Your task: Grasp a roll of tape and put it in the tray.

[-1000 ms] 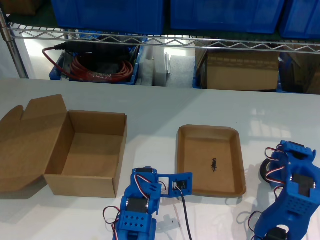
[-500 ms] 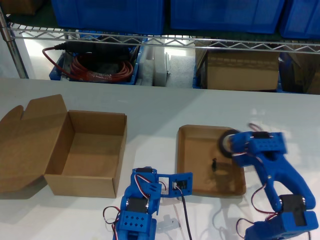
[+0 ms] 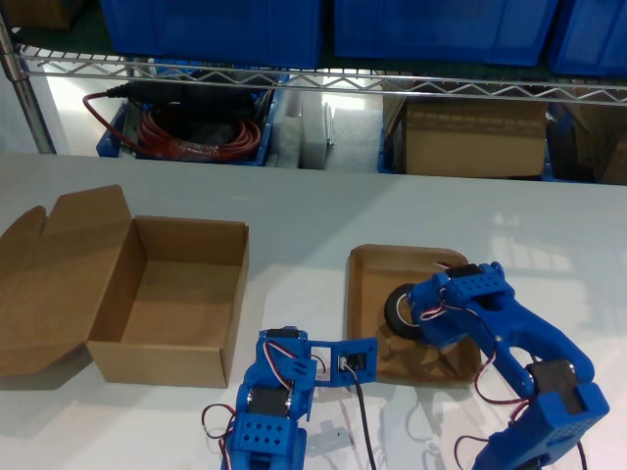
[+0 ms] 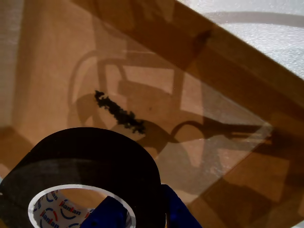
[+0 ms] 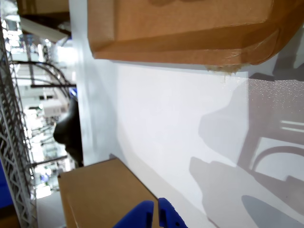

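The roll of tape [image 3: 404, 310] is held inside the tray [image 3: 364, 284], gripped by my first gripper [image 3: 423, 318], whose blue arm reaches in from the exterior view's lower right. In the first wrist view the roll of tape [image 4: 85, 166] is seen close up as a black ring with a pale printed core, a blue finger [image 4: 111, 214] being set through its opening and another against its outer side, so the jaws are clamped on the ring's wall. Beyond the roll, the brown floor of the tray [image 4: 228, 142] is crossed by shadows, and the small dark mark [image 4: 118, 112] is seen near the roll. Whether the roll is touching the floor or is held just above it cannot be told. My second gripper [image 3: 345, 362] is seen at the bottom of the exterior view, just beside the tray's near corner on that view's left; in the second wrist view its blue fingertips [image 5: 154, 214] are pressed together with nothing between them, above the white table [image 5: 166, 123]. A larger open cardboard box [image 3: 176, 294] with a flap lid is set well apart from the tray, on the exterior view's left.
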